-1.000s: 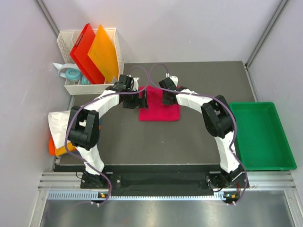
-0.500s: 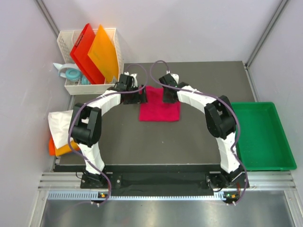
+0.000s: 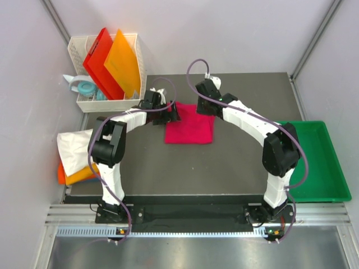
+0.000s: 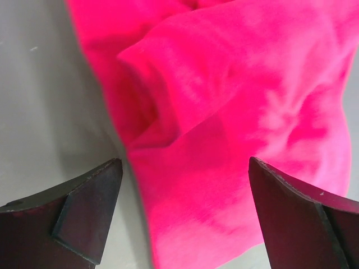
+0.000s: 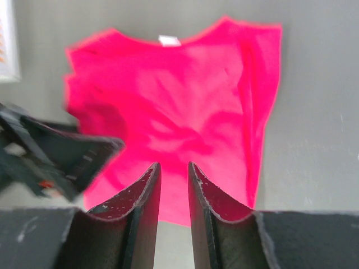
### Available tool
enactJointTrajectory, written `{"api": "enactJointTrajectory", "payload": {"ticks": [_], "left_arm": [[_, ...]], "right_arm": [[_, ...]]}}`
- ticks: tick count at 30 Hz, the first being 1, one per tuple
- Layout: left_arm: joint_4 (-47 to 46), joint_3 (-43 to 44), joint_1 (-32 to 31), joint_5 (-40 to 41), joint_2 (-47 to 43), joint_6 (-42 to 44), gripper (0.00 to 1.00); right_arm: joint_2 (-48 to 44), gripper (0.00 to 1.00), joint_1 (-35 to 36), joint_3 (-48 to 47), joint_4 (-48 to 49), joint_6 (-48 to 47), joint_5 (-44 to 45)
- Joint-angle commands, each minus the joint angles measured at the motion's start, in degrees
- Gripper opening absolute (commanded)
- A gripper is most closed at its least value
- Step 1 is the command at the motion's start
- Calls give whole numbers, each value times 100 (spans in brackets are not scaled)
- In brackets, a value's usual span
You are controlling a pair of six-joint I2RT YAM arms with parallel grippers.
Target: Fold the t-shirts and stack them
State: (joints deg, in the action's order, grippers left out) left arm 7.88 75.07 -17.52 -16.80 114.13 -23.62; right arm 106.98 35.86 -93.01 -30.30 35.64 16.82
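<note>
The crimson-pink t-shirt lies as a compact, roughly square fold on the tabletop, towards the far side and between the two arms. That position presumably lets either arm reach an edge. The left hand sits low at the shirt's left border with its fingers spread wide. In the left wrist view they straddle a rumpled fold of cloth and grip nothing. The angle prevents confirming whether the tips touch the fabric. This stance suggests it is set to pinch or tidy that edge. The right hand hangs raised over the far, collar side of the shirt. Its fingers are drawn almost together with only a slim gap between them, and they hold nothing. The whole garment shows well below it. A white t-shirt rests on an orange t-shirt beyond the tabletop's left edge, probably the stack this shirt is to join. The green tray stands to the right.
</note>
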Motion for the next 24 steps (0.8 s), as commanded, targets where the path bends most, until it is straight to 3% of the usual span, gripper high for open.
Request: {"api": "enactJointTrajectory", "payload": {"ticks": [1, 11, 16, 24], "left_arm": [[-225, -115, 91, -657, 417, -371, 99], [-455, -370, 293, -1256, 637, -592, 99], [503, -72, 284, -98, 497, 101, 99], [1294, -150, 188, 985, 470, 682, 98]], "right_arm": [[-133, 26, 106, 406, 60, 189, 111], [-19, 26, 220, 574, 77, 286, 173], [148, 26, 299, 547, 7, 303, 322], [332, 26, 378, 565, 174, 426, 269]]}}
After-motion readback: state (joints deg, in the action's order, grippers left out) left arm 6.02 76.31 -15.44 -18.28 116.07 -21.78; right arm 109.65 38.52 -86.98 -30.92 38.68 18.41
